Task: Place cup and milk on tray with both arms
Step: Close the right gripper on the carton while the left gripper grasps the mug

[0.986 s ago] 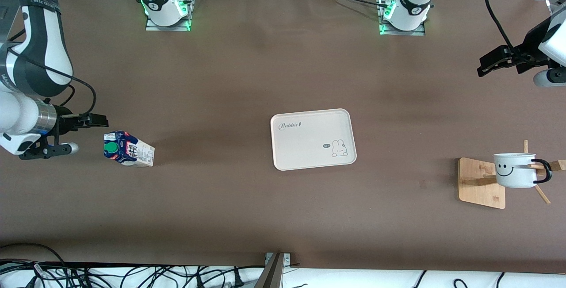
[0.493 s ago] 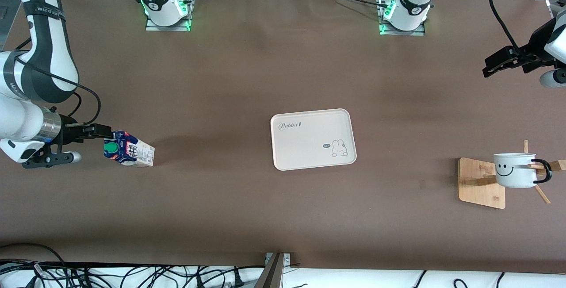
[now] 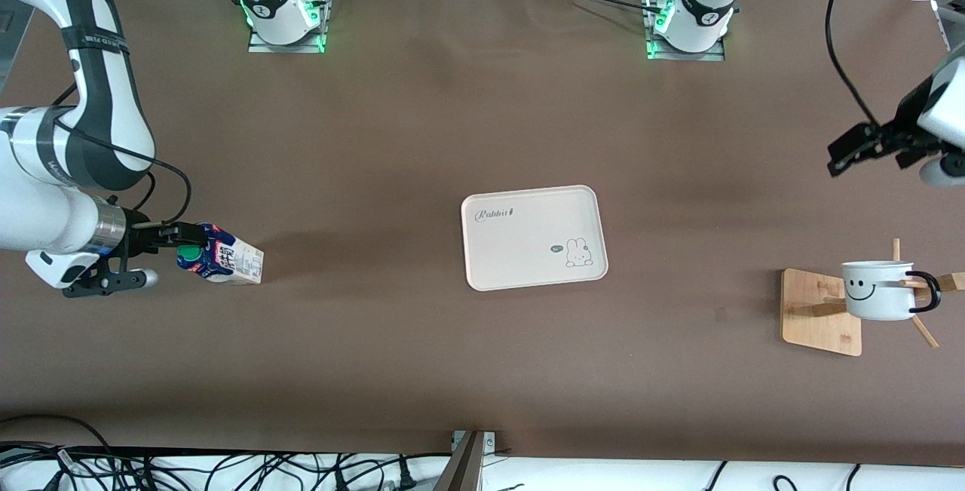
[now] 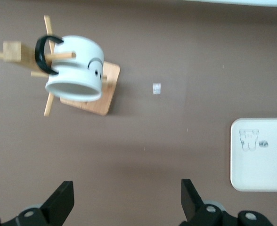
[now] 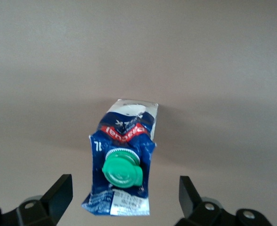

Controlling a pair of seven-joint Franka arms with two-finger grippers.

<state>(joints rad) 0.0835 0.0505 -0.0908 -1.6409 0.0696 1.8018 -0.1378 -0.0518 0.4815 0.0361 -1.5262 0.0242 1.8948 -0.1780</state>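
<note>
The milk [image 3: 224, 258] stands on the table toward the right arm's end. My right gripper [image 3: 183, 237] is open over its dark blue top. In the right wrist view the milk [image 5: 123, 155] with its green cap [image 5: 123, 170] lies between the two fingers of my right gripper [image 5: 124, 190], untouched. The cup [image 3: 878, 291] hangs by its black handle on a wooden rack [image 3: 820, 314] toward the left arm's end. My left gripper [image 3: 846, 154] is open and empty in the air. The left wrist view shows the cup [image 4: 76, 69], my left gripper [image 4: 127, 195] and the tray [image 4: 262, 155]. The cream tray [image 3: 528, 242] lies mid-table.
The wooden rack [image 4: 102, 94] has pegs that stick out around the cup. A small pale mark [image 4: 156, 88] lies on the brown table between rack and tray. Cables run along the table edge nearest the front camera.
My right gripper has moved from beside the milk to over its top. My left gripper has shifted toward the cup and rack.
</note>
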